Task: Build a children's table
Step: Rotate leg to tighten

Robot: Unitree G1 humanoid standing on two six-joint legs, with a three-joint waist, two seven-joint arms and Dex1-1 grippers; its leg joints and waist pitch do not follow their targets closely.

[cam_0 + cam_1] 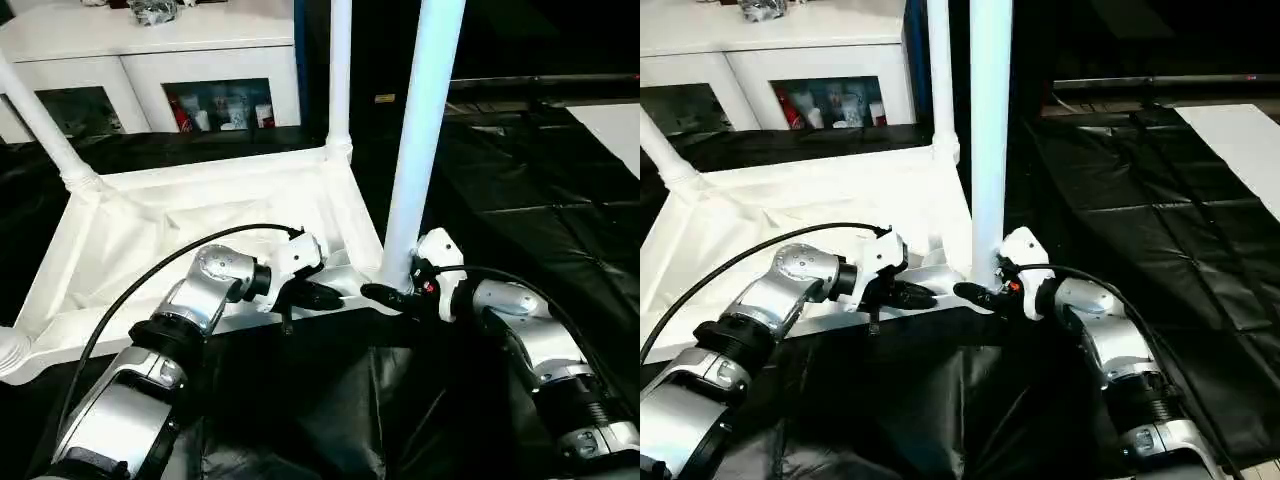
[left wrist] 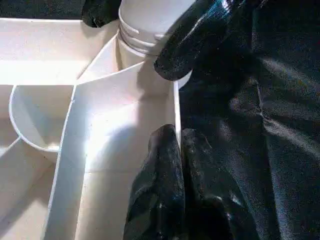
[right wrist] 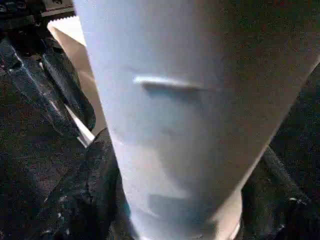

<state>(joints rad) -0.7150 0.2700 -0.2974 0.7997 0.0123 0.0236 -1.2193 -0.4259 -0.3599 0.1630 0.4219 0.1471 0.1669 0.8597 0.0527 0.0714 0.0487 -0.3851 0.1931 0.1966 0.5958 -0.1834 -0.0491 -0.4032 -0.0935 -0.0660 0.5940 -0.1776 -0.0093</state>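
Nearest, the table rim (image 2: 172,107) is pinched by the clenched left gripper (image 1: 318,296); beside it the near leg (image 1: 420,140) is clasped at its base by the right gripper (image 1: 392,296); if tilted, it could bind in its socket; farther off, the upturned white tabletop (image 1: 150,235) rests on black sheeting (image 1: 540,190), two more legs (image 1: 338,75) seated.

Black sheeting on the floor (image 1: 520,190), white cabinet (image 1: 150,60) behind — glass doors, cluttered shelves
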